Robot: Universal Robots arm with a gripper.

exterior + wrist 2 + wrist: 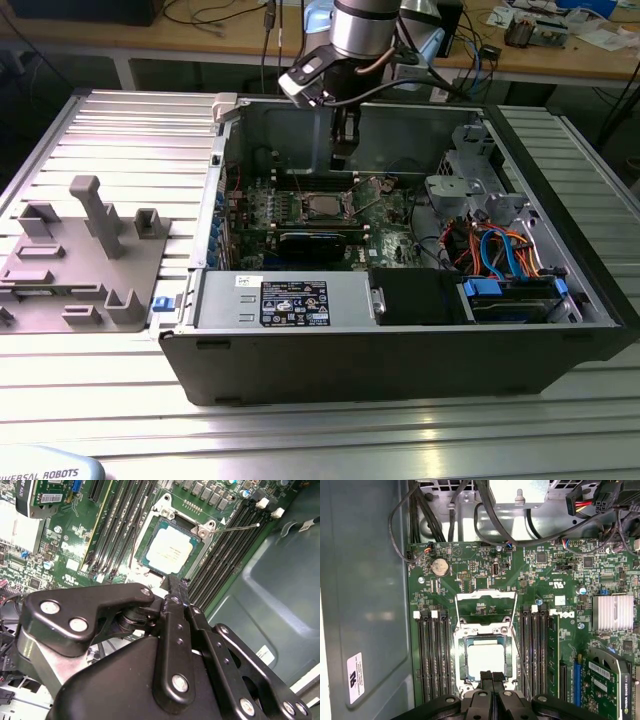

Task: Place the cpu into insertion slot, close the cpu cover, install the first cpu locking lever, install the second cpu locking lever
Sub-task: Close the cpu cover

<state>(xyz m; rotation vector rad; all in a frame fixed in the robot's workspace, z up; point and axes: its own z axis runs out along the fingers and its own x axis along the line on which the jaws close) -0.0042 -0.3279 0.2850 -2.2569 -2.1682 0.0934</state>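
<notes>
Inside an open computer case (400,360) on a ribbed metal table (560,430), the arm's gripper (342,152) hangs over the green circuit board (470,560). Both wrist views show its two fingertips pressed together with nothing between them. The cpu (484,660) already sits flat in the insertion slot (461,632), its pale metal top facing up inside the slot's silvery rim. The cpu cover (485,595) stands swung open on the side of the slot away from the fingertips. In the second wrist view a thin wire lever (235,528) juts out free beside one corner of the slot, unlatched. The step in hand looks to be closing the cover: the chip is placed, and the frame is not yet down. Done well, the closed fingertips would act as a single blunt pusher, meeting the cover's free edge rather than its cut-out middle. They would carry it over in an arc about its hinge so that it settles squarely around the chip. The pressure should be light and steady, since a slip could drive the fingers onto the chip's top or into the memory slots (432,655) just beside the slot. The wire lever should lie clear of the frame's path, or the cover may rest crooked.
</notes>
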